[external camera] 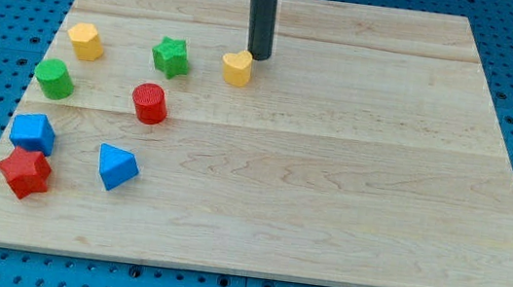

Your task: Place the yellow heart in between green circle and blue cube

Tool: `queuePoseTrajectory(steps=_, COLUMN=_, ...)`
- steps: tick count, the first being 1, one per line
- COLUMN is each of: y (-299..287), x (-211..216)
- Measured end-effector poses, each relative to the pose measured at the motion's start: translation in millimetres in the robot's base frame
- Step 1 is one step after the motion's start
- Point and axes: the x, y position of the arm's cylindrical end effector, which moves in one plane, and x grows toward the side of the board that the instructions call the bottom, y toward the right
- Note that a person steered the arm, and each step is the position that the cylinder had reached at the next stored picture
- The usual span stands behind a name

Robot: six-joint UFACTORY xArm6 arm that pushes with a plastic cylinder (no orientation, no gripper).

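Note:
The yellow heart (237, 68) lies on the wooden board near the view's top centre. My tip (259, 58) stands just to the heart's upper right, touching or nearly touching it. The green circle (54, 78) lies at the view's left. The blue cube (32, 132) lies below it, near the left edge. The gap between the green circle and the blue cube holds no block.
A yellow hexagon (86, 41) lies at the upper left. A green star (171, 57) lies left of the heart. A red cylinder (150, 103) lies below the star. A red star (24, 172) and a blue triangle (116, 166) lie at the lower left.

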Motion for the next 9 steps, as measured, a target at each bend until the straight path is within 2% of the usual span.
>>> queuePoseTrajectory(steps=1, y=-17, x=20)
queuePoseTrajectory(steps=2, y=-38, x=19)
queuePoseTrajectory(steps=3, y=-76, x=42)
queuePoseTrajectory(steps=5, y=-77, x=72)
queuePoseTrajectory(steps=8, y=-157, x=34)
queuePoseTrajectory(steps=9, y=-163, x=74)
